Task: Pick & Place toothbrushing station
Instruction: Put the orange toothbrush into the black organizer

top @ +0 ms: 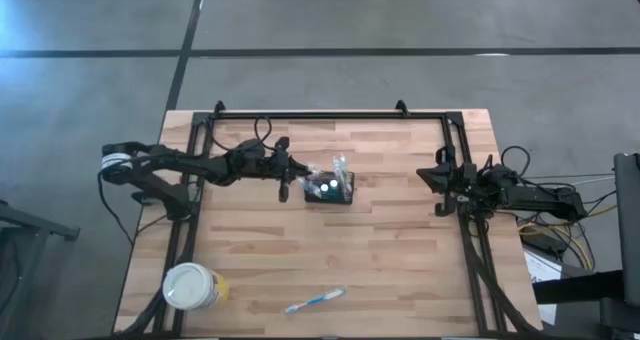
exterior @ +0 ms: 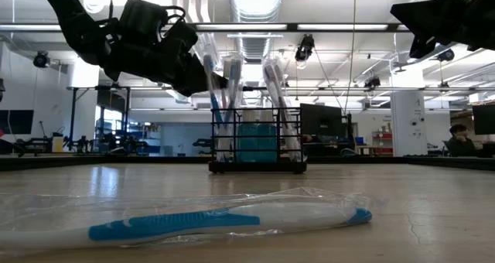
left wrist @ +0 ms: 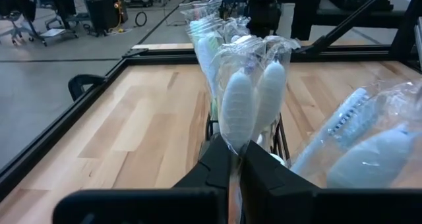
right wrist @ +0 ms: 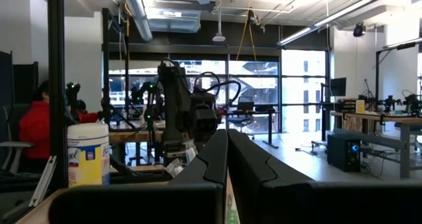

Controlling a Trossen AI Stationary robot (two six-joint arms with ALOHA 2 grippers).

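The black wire-mesh basket (top: 330,192) stands on its base at the table's middle, and several plastic-wrapped toothbrushes stand in it (exterior: 259,143). My left gripper (top: 292,180) is at the basket's left side, shut on one wrapped toothbrush (left wrist: 239,112) that stands in the basket. My right gripper (top: 438,185) waits at the table's right edge, shut and empty (right wrist: 227,165). Another wrapped blue-and-white toothbrush (top: 315,300) lies flat near the front edge (exterior: 232,216). My left gripper pinches the wrapped toothbrush between its two fingers (left wrist: 217,168), on the wrapped shaft just below the white bulge (left wrist: 236,148). The fingers come from the table's left, slanting down (exterior: 193,81). The toothbrush stands about upright with its lower end in the basket.
A round white-lidded yellowish tub (top: 190,286) stands at the front left. A black frame rail (top: 330,115) runs round the tabletop. Bare wood lies between the basket and the front edge.
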